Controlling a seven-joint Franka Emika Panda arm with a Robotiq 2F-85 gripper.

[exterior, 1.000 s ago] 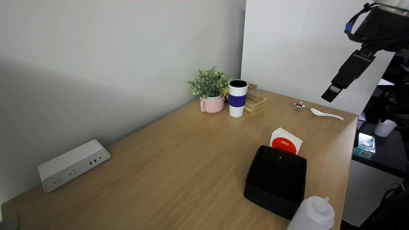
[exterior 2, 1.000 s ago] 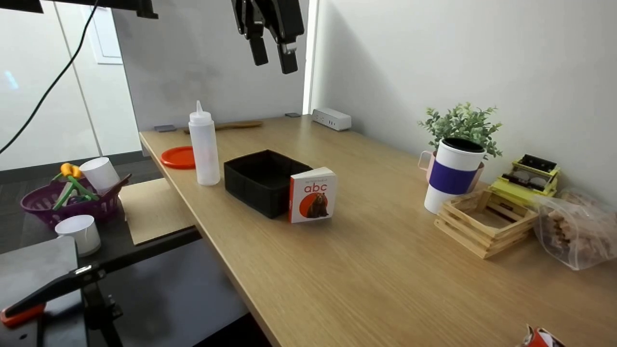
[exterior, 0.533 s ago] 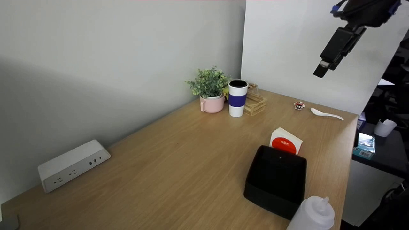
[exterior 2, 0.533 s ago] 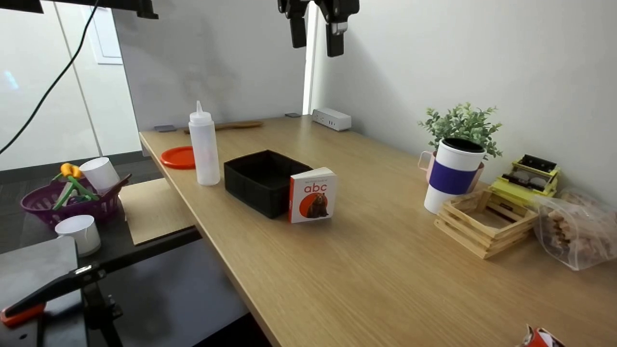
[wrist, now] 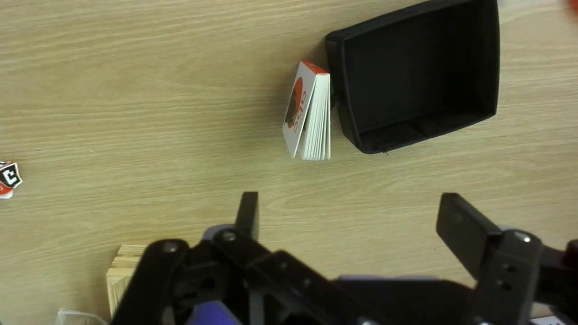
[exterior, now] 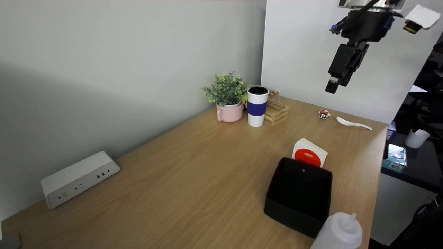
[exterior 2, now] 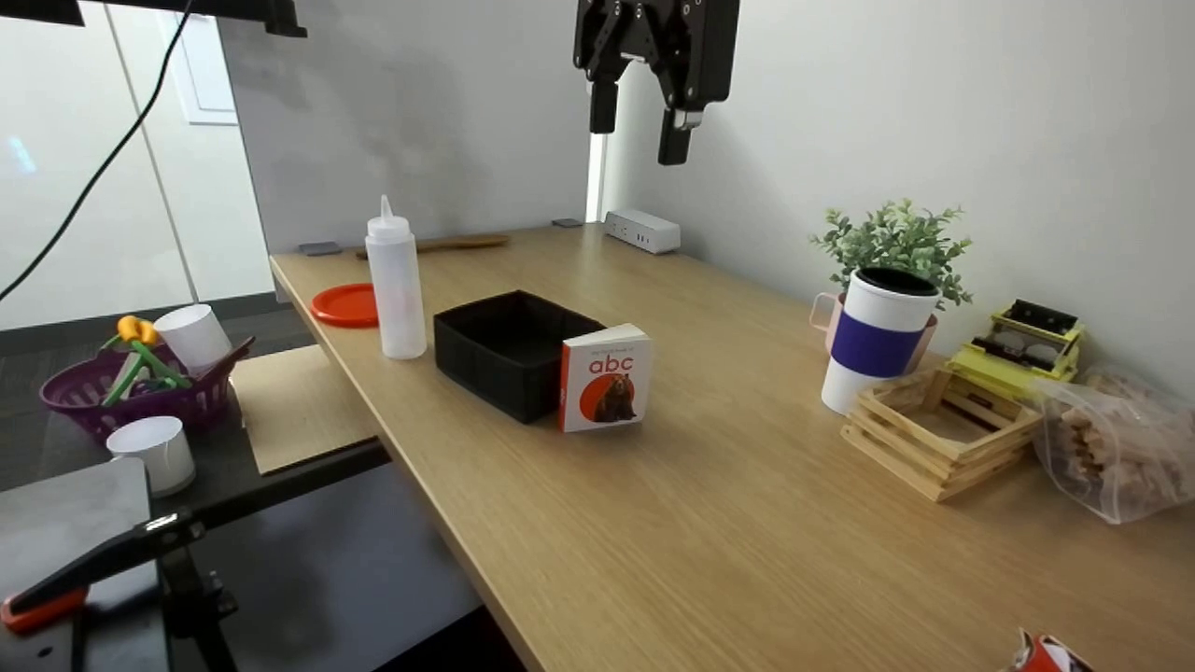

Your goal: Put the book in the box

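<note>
Presently, from left to right in an exterior view, a squeeze bottle [exterior 2: 399, 289] is standing near the black box [exterior 2: 495, 371], and the book [exterior 2: 607, 381] is standing upright just outside it; whether these two are touching, one cannot tell. The cover [wrist: 299, 108] is gaping from the pages [wrist: 319, 119], so the fingers [exterior 2: 674, 145] could be catching only the cover, and the book would be tipping. A finger squeezing in beside the box could also be pushing it. Slightly farther right, the gripper [exterior 2: 639, 147] is hanging high, slanting downward, spread wide and holding nothing.
</note>
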